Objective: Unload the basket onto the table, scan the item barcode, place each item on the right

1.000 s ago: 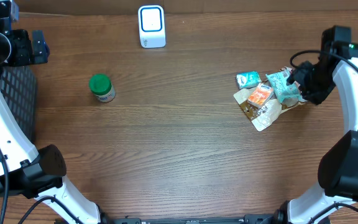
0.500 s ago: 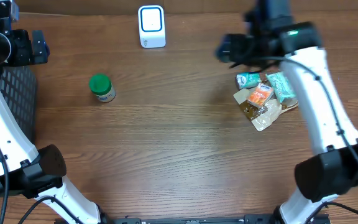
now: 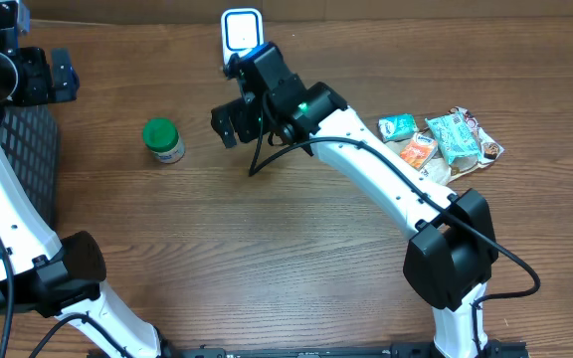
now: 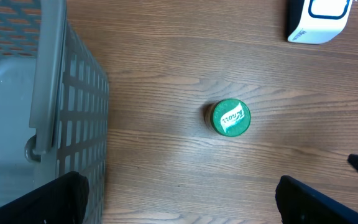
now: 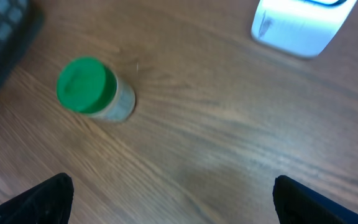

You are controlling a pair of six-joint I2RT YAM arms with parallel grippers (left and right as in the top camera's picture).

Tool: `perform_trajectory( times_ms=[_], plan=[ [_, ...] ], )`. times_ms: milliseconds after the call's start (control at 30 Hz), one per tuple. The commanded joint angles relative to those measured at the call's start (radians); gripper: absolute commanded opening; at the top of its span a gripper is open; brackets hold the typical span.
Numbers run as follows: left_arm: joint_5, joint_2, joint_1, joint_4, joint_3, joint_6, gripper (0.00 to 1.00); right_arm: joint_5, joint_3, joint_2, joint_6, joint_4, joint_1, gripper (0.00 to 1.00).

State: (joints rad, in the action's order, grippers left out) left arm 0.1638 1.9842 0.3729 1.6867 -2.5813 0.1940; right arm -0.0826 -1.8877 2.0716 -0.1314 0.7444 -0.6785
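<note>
Broadly, carrying everything on a brown wood-grain bench [image 3: 296,268], with a grey mesh basket [image 4: 17,93] sitting at its left edge. Holding the right arm [image 3: 386,169] stretched diagonally across toward the back centre, hanging the right fingers [image 5: 42,202] spread wide and empty just in front of the white barcode scanner [image 5: 303,25]. Hovering the left fingers [image 4: 48,202] by the basket corner, likewise spread wide and gripping nothing. Noting a heap of snack packets [image 3: 436,144] lying well apart on the right side.

Probably going for the green-lidded jar [image 3: 163,139]: standing upright on the bench, long axis vertical, lid up, lying to the left of the right fingers and touching neither pair. Judging the right arm nearer to it, so needing a sideways approach at the jar's body rather than from above.

Showing a white sticker [image 4: 230,117] with green script on the lid, too small for reading; showing no legible writing on the scanner.
</note>
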Motion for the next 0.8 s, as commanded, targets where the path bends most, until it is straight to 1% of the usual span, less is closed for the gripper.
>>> perform_trajectory(
  times_ms=[0, 267, 400, 533, 633, 767],
  plan=[
    [0.011, -0.002, -0.001, 0.000, -0.004, 0.008, 1.00, 0.029, -0.021, -0.010, -0.003, 0.029, 0.000, 1.00],
    [0.011, -0.002, -0.001, 0.000, -0.004, 0.008, 1.00, 0.015, -0.021, -0.011, -0.002, 0.197, 0.018, 1.00],
    [0.011, -0.002, -0.001, 0.000, -0.004, 0.008, 1.00, -0.074, -0.027, -0.027, -0.002, 0.256, 0.057, 1.00],
    [0.022, -0.002, -0.001, -0.013, -0.004, 0.007, 0.99, -0.138, -0.041, -0.074, -0.002, 0.300, 0.130, 1.00],
    [0.085, -0.002, -0.001, -0.006, -0.004, -0.043, 1.00, -0.155, -0.050, -0.126, -0.001, 0.352, 0.201, 1.00],
    [0.177, -0.002, -0.001, 0.003, -0.004, -0.165, 0.99, -0.154, -0.052, -0.197, 0.029, 0.439, 0.305, 1.00]
  ],
)
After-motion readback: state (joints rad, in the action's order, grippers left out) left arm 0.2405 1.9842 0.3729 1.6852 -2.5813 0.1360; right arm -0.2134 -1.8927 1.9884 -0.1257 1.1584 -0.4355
